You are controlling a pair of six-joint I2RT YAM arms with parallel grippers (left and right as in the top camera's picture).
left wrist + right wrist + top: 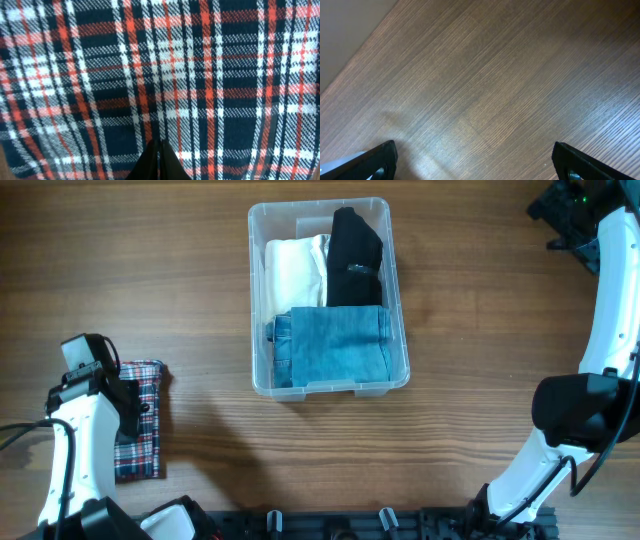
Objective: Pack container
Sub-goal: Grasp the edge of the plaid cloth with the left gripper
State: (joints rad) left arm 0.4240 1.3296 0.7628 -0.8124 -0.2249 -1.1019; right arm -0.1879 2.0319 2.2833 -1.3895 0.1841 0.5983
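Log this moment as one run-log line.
container: holds white garment, black garment, denim garment | plaid cloth: on table, outside | left gripper: shut, tips at cloth | right gripper: open over table

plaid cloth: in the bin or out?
Out. The plaid cloth lies on the table, left of the container; inside are only a white garment, a black garment and denim.

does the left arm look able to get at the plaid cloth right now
Probably yes: the left gripper hangs right over the plaid cloth with nothing between them, though its fingers look shut and would need opening first.
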